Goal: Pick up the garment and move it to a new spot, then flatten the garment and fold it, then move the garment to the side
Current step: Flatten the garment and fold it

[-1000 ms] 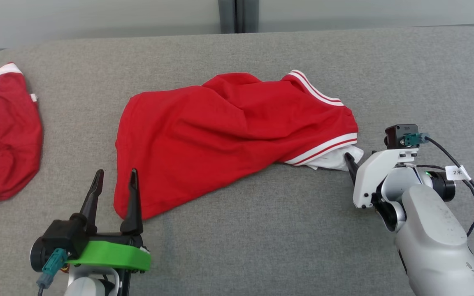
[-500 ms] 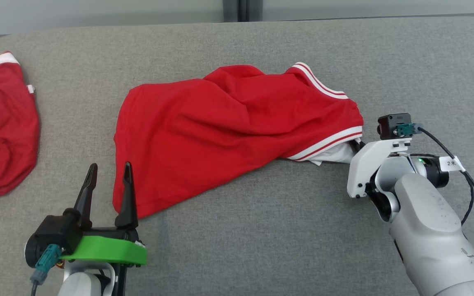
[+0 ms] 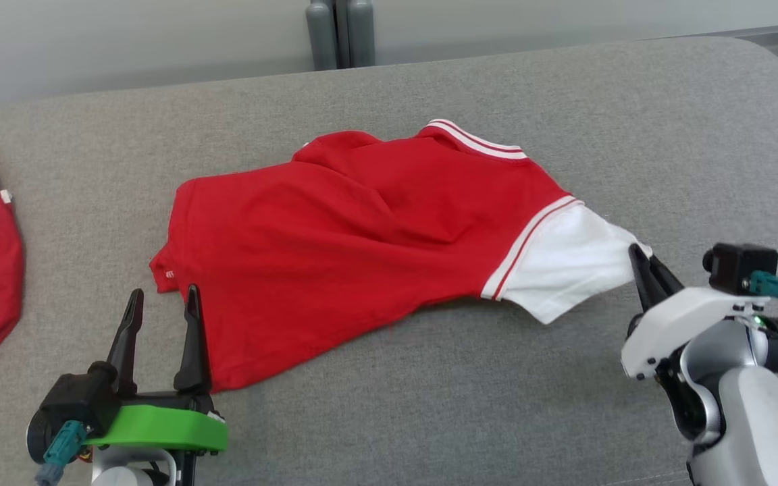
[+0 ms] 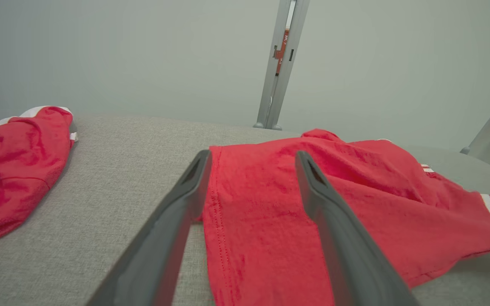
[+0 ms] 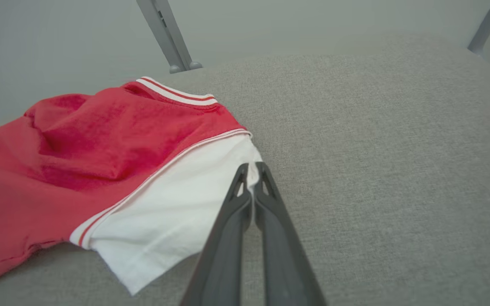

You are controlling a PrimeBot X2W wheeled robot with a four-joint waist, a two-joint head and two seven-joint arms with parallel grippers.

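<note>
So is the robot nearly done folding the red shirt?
No, it's early. The shirt lies spread but rumpled, so flattening has begun. Right now the right gripper is shut on the white sleeve, and the left gripper is open at the hem. Smoothing, folding and moving it aside are not yet done.

Soft, even light; faint shadows

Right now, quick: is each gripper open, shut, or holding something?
Left gripper: open, holding nothing, at the hem of the garment.
Right gripper: shut on the white sleeve of the garment.
</note>
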